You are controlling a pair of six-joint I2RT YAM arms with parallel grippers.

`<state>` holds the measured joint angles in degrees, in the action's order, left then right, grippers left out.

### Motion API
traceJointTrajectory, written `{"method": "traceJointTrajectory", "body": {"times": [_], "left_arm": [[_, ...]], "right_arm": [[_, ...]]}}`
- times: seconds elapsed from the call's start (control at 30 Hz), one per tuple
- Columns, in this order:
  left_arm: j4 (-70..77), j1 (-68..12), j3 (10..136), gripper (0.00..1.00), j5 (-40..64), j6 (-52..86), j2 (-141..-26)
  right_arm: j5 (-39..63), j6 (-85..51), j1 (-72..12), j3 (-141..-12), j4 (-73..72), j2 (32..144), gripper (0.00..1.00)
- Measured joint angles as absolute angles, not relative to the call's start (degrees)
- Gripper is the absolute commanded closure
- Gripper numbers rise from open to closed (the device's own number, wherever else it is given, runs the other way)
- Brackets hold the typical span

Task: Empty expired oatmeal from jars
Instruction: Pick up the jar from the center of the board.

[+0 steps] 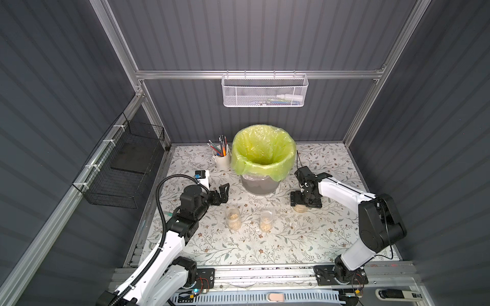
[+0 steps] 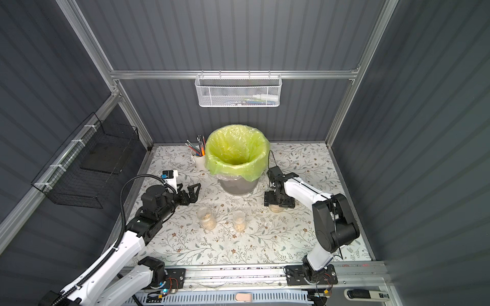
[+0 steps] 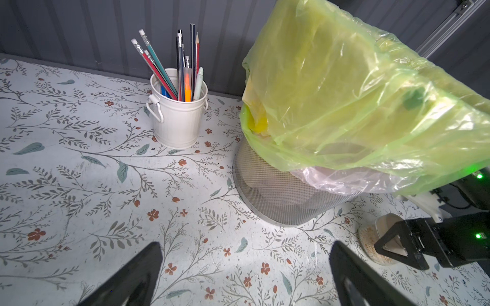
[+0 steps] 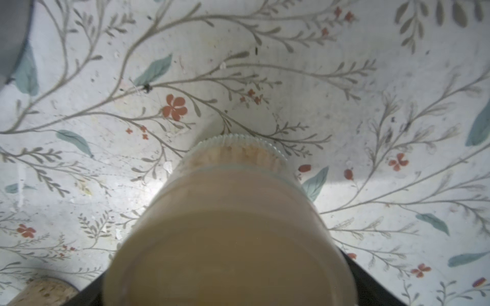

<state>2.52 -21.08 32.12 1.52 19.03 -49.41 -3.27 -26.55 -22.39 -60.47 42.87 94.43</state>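
Right pincer (image 1: 305, 202) straddles the lidded jar (image 1: 300, 209) toward the counter's (image 1: 331, 238) right edge, grip unclear; left pincer (image 1: 222, 192) hangs released, well apart.

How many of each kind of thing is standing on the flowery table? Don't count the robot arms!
Clear glass jars holding tan oatmeal flakes: 3
White round bucket full of coloured pencils: 1
Grey mesh bin with a yellow-green plastic bag: 1
Total: 5

Left pincer (image 1: 223, 193) agape, right pincer (image 1: 305, 202) pointing down
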Motion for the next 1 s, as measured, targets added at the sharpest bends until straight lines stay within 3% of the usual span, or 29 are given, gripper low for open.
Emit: {"method": "traceJointTrajectory", "body": {"times": [0.43, 0.67, 1.0], "left_arm": [[2.70, -21.69, 32.08, 0.00, 1.52, 18.57, -50.17], [2.70, -21.82, 32.08, 0.00, 1.50, 18.37, -50.74], [2.76, -22.11, 32.08, 0.00, 1.32, 18.00, -52.07]], "right_arm": [[-4.47, -27.00, -22.46, -60.05, 41.85, 93.30, 0.05], [-4.73, -27.05, -22.46, -61.60, 41.63, 93.38, 0.13], [-4.69, -27.22, -22.46, -61.12, 41.56, 93.47, 0.10]]}}
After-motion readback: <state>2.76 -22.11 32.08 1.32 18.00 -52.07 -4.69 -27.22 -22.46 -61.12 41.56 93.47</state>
